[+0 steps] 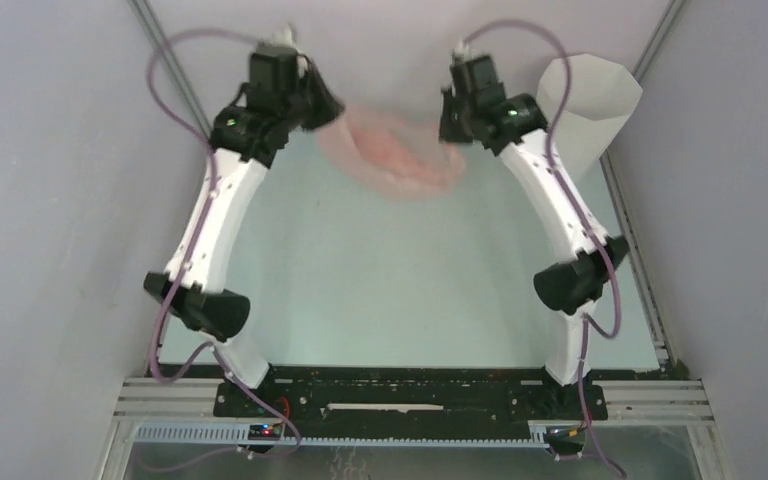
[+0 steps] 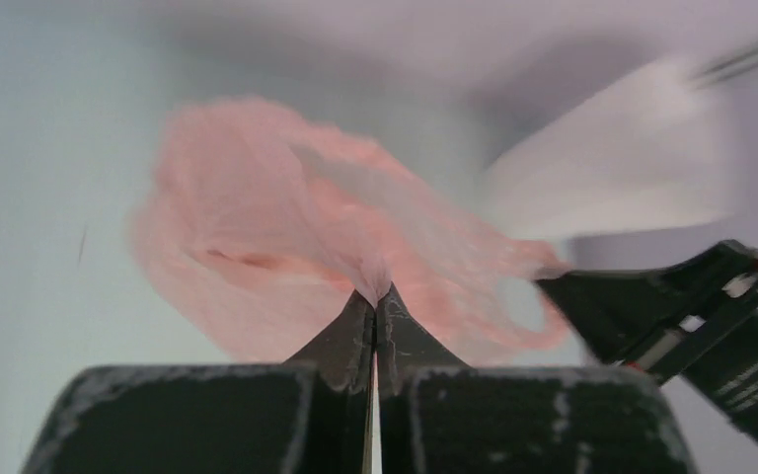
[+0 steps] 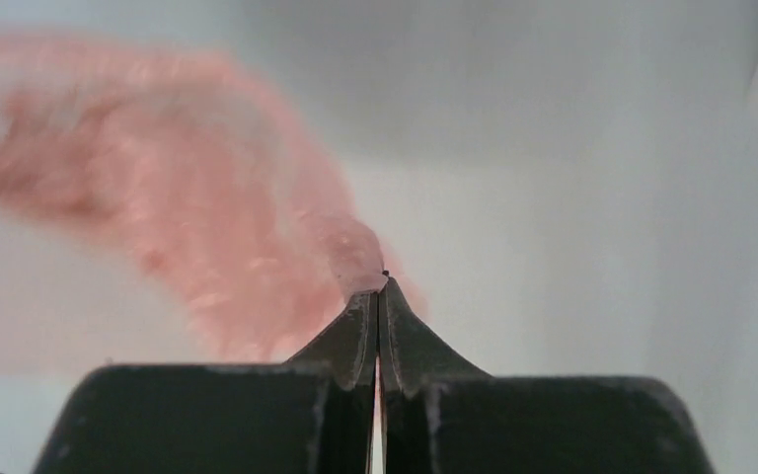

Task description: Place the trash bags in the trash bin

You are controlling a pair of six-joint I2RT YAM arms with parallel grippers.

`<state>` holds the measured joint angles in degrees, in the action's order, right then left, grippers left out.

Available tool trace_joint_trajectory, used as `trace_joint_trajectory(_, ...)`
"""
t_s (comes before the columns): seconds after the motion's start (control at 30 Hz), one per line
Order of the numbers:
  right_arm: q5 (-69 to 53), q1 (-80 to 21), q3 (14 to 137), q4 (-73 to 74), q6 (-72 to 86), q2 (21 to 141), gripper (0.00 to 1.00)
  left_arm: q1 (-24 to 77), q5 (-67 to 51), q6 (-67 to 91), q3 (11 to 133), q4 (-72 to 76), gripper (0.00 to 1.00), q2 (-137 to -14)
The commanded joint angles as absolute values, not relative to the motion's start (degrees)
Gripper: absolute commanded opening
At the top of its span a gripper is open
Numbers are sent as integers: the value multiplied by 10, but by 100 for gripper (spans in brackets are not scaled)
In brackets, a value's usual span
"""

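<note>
My left gripper (image 2: 375, 296) is clamped tight on a bunched edge of the trash bag (image 2: 257, 227), with the film pinched right at the tips and the jaws pressed together. My right gripper (image 3: 378, 286) is closed the same way on another gathered bit of the pink film, and a small knot of it stands just above the tips. Between the two, the bag hangs stretched and sagging over the far part of the bench (image 1: 380, 290), wrinkled and partly see-through. I cannot tell whether its lowest fold touches the surface. It is blurred in both wrist views. The trash bin (image 1: 590, 100) stands upright at the far right corner of the bench, just beyond my right arm. The bag is outside it, to its left. From my left wrist the bin shows only as a pale blur behind the bag.
</note>
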<state>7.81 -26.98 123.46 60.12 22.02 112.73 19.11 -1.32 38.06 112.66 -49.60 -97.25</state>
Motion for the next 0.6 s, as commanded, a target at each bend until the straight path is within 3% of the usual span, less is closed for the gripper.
trace_joint_trajectory(0.0,188,-401,1463,520,62,955,0,299,86,219,1366,-420,0,-852)
trace_joint_trajectory(0.1,228,-469,1042,186,-24,765,0,312,109,233,1087,-256,0,-717)
trace_joint_trajectory(0.2,202,-424,825,86,38,719,0,275,124,301,804,-188,0,-660)
trace_joint_trajectory(0.37,62,-354,769,346,173,880,0,219,-27,387,596,-276,0,-730)
trace_joint_trajectory(0.57,7,-410,702,338,159,904,0,244,-73,427,487,-203,0,-676)
